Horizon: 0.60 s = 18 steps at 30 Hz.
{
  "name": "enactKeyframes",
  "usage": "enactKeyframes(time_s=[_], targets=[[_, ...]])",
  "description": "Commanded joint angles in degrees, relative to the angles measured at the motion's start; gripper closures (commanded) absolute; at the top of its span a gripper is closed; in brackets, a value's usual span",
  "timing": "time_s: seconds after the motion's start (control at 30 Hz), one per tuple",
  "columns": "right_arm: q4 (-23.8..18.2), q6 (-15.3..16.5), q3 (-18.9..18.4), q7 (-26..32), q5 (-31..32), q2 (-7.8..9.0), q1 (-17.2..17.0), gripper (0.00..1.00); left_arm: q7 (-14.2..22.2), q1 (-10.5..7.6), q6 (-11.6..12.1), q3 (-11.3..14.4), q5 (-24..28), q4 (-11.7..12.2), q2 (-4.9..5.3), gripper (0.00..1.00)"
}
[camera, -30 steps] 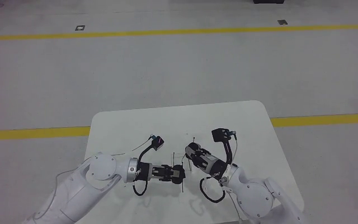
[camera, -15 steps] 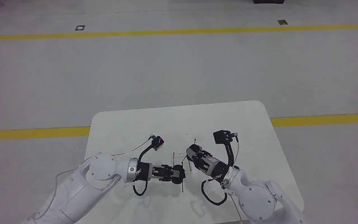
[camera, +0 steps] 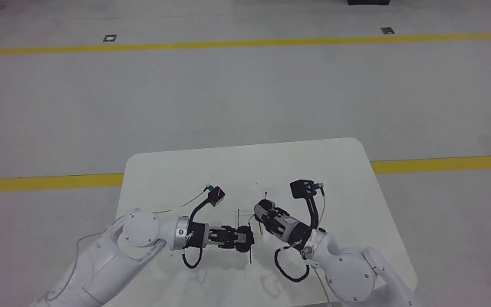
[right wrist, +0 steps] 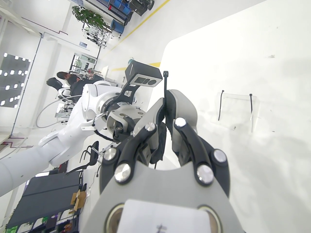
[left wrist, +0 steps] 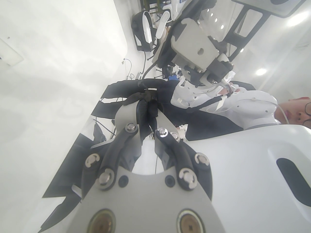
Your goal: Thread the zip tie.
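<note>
**A:** Right gripper (right wrist: 167,101) first: how far open?

**B:** Not open at all. Clamped tight on the zip tie (right wrist: 166,83), with the black strap nipped between the padded fingers (right wrist: 184,103) and the small square head standing clear of the tips.

**A:** Lying which way in the grip?

**B:** Straight across the fingers and out past them on both sides. From the top view, aimed toward the far side of the table (camera: 322,157).

**A:** And the left gripper (left wrist: 147,99)?

**B:** Drawn narrow, black pads pressed together or very nearly so. Impossible to tell whether anything is pinched there.

**A:** Where over the table?

**B:** Both above the near middle. Left one on the left, aimed to the right. Right one just to the right of it and a little farther back, aimed left and away. Tips near each other, yet apart.

**A:** So the tie itself, placed how?

**B:** Held up off the table in the right gripper, head end just beyond that gripper's fingers on the far side. Strap touching the left fingers, as far as can be seen.

**A:** Anything else lying there?

**B:** A clear plate (right wrist: 239,120), flat on the table close by the grippers. On it a spare tie (right wrist: 219,105) along one edge and a second spare tie (right wrist: 251,104) along the opposite edge. Both thin and black, roughly parallel, heads at the same end.
</note>
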<state>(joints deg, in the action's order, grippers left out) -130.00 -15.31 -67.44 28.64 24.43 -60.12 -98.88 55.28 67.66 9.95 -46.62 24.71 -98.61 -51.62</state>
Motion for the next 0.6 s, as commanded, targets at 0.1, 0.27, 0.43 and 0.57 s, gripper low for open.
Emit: enactKeyframes(time_s=[0.1,0.27,0.43,0.57], targets=[[0.1,-0.2,0.0,0.2,-0.1,-0.08,0.1,1.0,0.0,0.0,0.0,0.0,0.0,0.0,0.0,1.0],[-0.2,-0.2,-0.7,0.4,-0.7,-0.09,-0.2,1.0,0.0,0.0,0.0,0.0,0.0,0.0,0.0,1.0],[-0.6,0.1,-1.6,0.6,-0.8,-0.04,-0.9,1.0,-1.1,0.22,-0.1,0.2,-0.3,-0.3,-0.07,1.0],[-0.9,0.1,-2.0,0.8,-0.7,0.0,-1.4,1.0,-2.0,0.44,-0.2,0.4,-1.0,-0.6,-0.15,1.0]])
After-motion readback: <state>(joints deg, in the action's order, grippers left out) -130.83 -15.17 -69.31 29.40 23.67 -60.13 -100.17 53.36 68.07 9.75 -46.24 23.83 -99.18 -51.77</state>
